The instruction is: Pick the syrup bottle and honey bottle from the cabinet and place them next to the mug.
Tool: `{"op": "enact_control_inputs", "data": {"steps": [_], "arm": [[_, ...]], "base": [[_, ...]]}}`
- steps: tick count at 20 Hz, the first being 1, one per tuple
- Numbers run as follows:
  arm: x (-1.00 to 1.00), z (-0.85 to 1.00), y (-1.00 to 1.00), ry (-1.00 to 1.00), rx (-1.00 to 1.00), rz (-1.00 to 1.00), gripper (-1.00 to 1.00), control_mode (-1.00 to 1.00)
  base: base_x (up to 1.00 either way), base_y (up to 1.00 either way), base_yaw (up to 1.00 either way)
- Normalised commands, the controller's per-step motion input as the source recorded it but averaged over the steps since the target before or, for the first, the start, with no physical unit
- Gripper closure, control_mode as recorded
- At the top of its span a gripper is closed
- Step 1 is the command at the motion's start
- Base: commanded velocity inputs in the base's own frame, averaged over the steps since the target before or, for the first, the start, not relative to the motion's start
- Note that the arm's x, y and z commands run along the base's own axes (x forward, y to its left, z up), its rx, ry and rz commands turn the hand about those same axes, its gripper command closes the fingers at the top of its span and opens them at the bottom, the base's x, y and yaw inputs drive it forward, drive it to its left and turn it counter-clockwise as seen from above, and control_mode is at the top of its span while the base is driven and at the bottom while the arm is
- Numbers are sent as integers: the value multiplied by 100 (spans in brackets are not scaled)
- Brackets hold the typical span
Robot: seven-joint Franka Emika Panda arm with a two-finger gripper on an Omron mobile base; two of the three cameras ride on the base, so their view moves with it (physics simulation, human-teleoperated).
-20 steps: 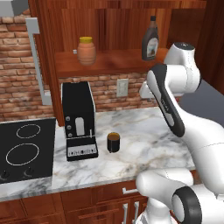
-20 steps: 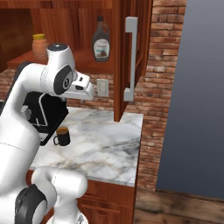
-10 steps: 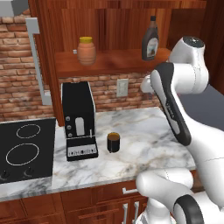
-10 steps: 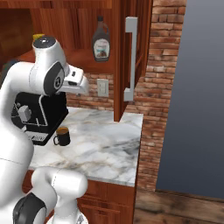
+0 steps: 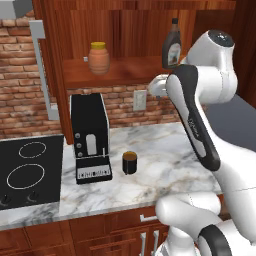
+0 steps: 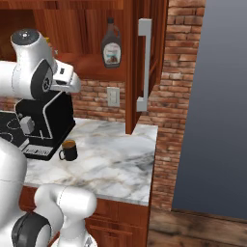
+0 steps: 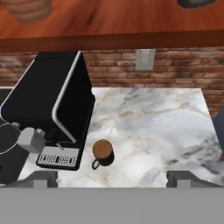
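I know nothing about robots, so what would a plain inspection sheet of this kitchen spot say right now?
Surface: marble counter, bare to the right of the mug.
Job's things: syrup bottle and honey bottle both upright on the cabinet shelf, apart from each other; mug on the counter beside the coffee machine.
Clutter: black coffee machine; stovetop at the left.
Grippers: gripper above the counter looking down at the mug, jaws wide open, holding nothing.
Cables: nothing seen.
Surroundings: brick wall with a wall outlet; long grey door handle on the open cabinet door.
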Motion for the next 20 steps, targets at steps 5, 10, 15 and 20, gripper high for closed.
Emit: {"op": "enact_control_inputs", "data": {"steps": [5, 10, 15, 20], "arm": [[-3, 0, 49, -29, 14, 22, -100, -100], [0, 18, 39, -31, 4, 13, -100, -100], [0, 51, 14, -4, 0, 6, -100, -100], [10, 39, 7, 11, 0, 7, -100, -100]], "base": [[0, 0, 0], [0, 0, 0], [0, 0, 0], [0, 0, 0]]}}
